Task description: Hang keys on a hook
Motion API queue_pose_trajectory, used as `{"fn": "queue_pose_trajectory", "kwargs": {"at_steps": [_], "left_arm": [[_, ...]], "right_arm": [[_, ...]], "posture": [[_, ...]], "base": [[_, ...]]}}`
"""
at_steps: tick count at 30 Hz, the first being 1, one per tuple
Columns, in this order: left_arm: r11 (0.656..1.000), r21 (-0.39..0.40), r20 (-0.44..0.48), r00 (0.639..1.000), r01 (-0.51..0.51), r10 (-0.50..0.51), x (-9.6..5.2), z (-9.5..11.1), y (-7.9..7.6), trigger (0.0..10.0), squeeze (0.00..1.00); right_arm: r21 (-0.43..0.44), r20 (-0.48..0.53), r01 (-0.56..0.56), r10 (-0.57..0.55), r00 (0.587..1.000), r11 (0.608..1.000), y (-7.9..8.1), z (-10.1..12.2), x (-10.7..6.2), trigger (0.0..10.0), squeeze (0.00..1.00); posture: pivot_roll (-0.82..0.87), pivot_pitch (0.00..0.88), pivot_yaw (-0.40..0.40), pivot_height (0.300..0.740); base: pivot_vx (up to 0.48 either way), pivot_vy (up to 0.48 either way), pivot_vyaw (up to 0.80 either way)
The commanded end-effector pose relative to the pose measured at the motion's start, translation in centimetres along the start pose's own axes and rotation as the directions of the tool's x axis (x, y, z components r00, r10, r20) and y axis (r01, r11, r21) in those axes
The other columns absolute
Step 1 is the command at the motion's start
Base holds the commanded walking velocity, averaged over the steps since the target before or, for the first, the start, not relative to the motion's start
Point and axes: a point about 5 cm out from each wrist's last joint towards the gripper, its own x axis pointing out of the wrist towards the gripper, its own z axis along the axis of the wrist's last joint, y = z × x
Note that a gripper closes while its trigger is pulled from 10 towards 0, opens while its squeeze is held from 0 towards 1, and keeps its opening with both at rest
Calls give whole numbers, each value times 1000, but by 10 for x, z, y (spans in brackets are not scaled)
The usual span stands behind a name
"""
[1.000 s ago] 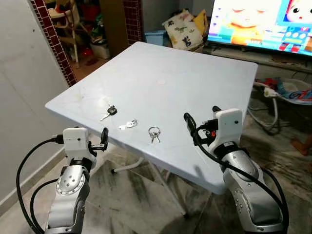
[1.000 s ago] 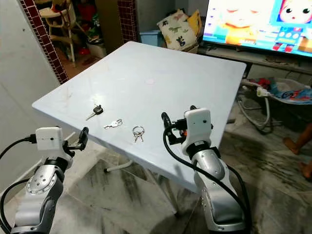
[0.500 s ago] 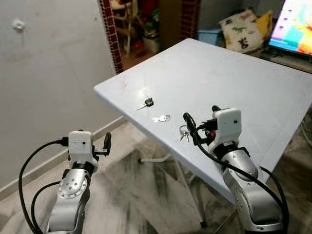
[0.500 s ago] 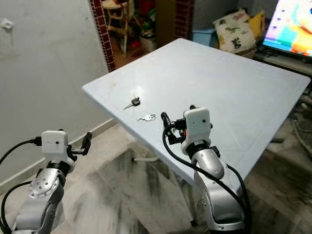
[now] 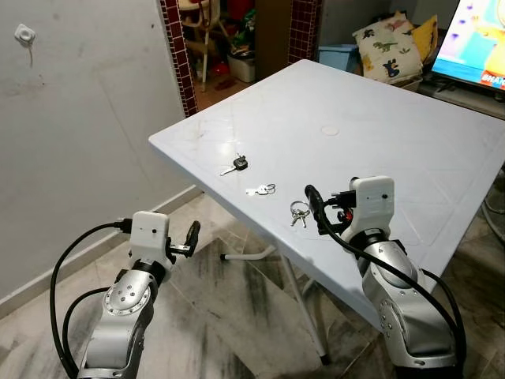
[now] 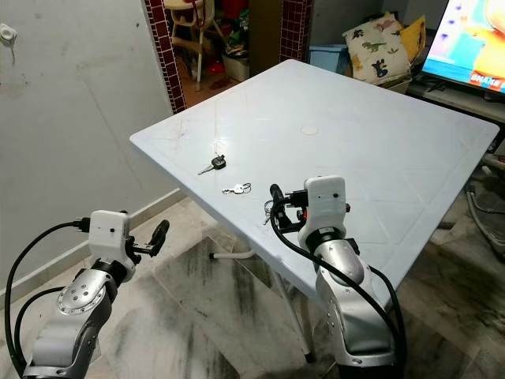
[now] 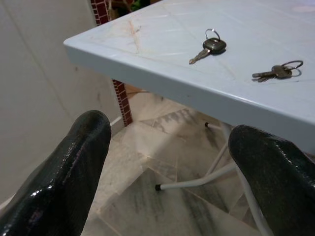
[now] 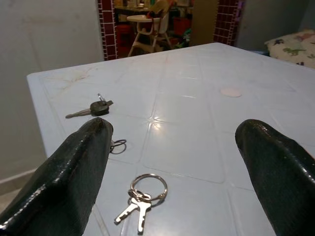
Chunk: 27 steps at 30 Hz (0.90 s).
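Tabletop (image 5: pixel 379 150): three key sets (black-headed key (image 5: pixel 236 165), small pair (image 5: pixel 259 189), ring bunch (image 5: pixel 299 212)). Right gripper (image 8: pixel 172 162) open above the bunch; left gripper (image 7: pixel 167 162) open, in front of the edge. Wall hook (image 5: pixel 24 33) well apart.

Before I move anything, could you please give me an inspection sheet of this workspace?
Surface: white table, bare but for keys near its front edge.
Job's things: black-headed key, small silver key, key ring lying apart in a row; wall hook high on the grey wall.
Clutter: nothing seen on the table.
Grippers: right pincer open, over the table facing the key ring; left pincer open, in front of the table edge.
Cables: black cables loop along both arms.
Surroundings: television, cushions, high chair.
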Motion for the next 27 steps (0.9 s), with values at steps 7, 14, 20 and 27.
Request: {"fn": "queue_pose_trajectory", "kwargs": {"at_steps": [7,14,20,27], "left_arm": [[988,10,-52,987,154,-154,-4,-6,-11,10000,0],[978,17,-71,976,209,-207,-6,-8,-16,10000,0],[967,45,-62,967,251,-249,-9,-6,-23,10000,0],[947,61,-30,949,314,-313,-15,0,-31,10000,0]], "right_arm": [[-20,-71,-33,31,997,999,10,-9,11,10000,0],[-37,-170,-100,92,981,994,22,-23,15,10000,0],[-56,-204,-87,74,976,995,24,-34,27,10000,0],[-91,-240,-50,26,971,995,20,-45,41,10000,0]], "posture": [[-53,23,52,740],[-47,23,50,740],[-29,24,44,740],[-12,36,43,740]], "base": [[0,0,0],[0,0,0],[0,0,0],[0,0,0]]}}
